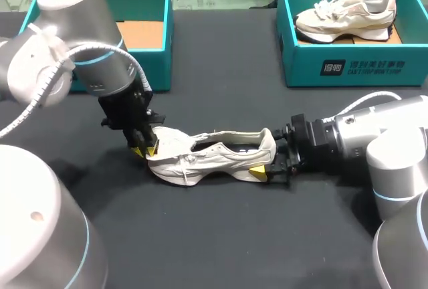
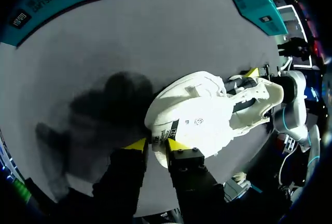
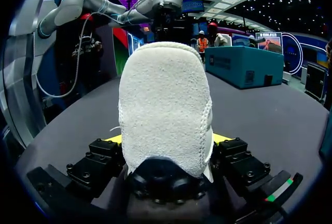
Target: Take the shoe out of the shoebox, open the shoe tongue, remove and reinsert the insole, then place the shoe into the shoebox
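Observation:
A white shoe [image 1: 214,155] lies on its sole in the middle of the black table, toe to the left. Its tongue [image 2: 199,123] is folded forward over the toe. My left gripper [image 1: 144,147] stands over the toe end. In the left wrist view its fingers [image 2: 156,143] are slightly apart, open, with the tongue's labelled edge at their tips. My right gripper [image 1: 271,158] comes in from the right. It is spread wide and shut on the shoe's heel [image 3: 163,105], with one yellow tip on each side [image 3: 167,140].
An empty teal shoebox [image 1: 164,48] with a brown cardboard floor stands at the back left, partly behind my left arm. A second teal box [image 1: 348,68] at the back right holds another white shoe [image 1: 344,15]. Bare black table lies in front of the shoe.

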You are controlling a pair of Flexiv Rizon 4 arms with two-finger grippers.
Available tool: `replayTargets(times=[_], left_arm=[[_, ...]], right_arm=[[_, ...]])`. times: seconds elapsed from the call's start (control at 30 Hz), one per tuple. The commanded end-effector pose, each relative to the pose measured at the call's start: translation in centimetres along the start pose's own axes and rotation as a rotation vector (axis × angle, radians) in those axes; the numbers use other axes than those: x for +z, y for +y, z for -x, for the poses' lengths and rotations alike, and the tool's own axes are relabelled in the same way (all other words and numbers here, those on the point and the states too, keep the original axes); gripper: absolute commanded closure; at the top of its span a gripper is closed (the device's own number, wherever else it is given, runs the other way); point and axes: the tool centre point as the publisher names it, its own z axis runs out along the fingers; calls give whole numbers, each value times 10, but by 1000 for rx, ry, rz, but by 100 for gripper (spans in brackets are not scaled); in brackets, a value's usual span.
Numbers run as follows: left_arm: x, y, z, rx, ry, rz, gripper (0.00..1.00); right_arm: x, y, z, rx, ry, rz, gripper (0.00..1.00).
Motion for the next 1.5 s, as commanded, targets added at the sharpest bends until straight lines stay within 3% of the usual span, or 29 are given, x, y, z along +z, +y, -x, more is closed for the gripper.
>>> replayTargets(times=[0.03, 0.2, 0.47, 0.63, 0.7, 0.97, 1.03, 1.13, 1.33, 1.5], left_arm=[[6, 0, 1, 1, -13, 8, 58], [-10, 7, 2, 16, -6, -16, 54], [-57, 15, -10, 82, 46, -82, 53], [-91, 10, -25, 154, 65, -98, 53], [-103, 6, -33, 211, 82, -69, 53], [-143, -4, -75, 507, 87, -41, 55], [-149, -7, -87, 605, 71, -35, 62], [-152, -16, -107, 771, 37, -8, 100], [-152, -27, -144, 1045, -18, 56, 100], [-152, -29, -161, 1236, -68, 140, 100]], right_arm=[[2, -2, 0, 0, 0, -3, 100], [2, -2, 0, 0, 0, -3, 100], [2, -2, 0, 0, 0, -3, 100], [2, -2, 0, 0, 0, -3, 100], [2, -2, 0, 0, 0, -3, 100], [2, -2, 0, 0, 0, -3, 100], [2, -2, 0, 0, 0, -3, 100], [2, -2, 0, 0, 0, -3, 100], [2, -2, 0, 0, 0, -3, 100], [2, -2, 0, 0, 0, -3, 100]])
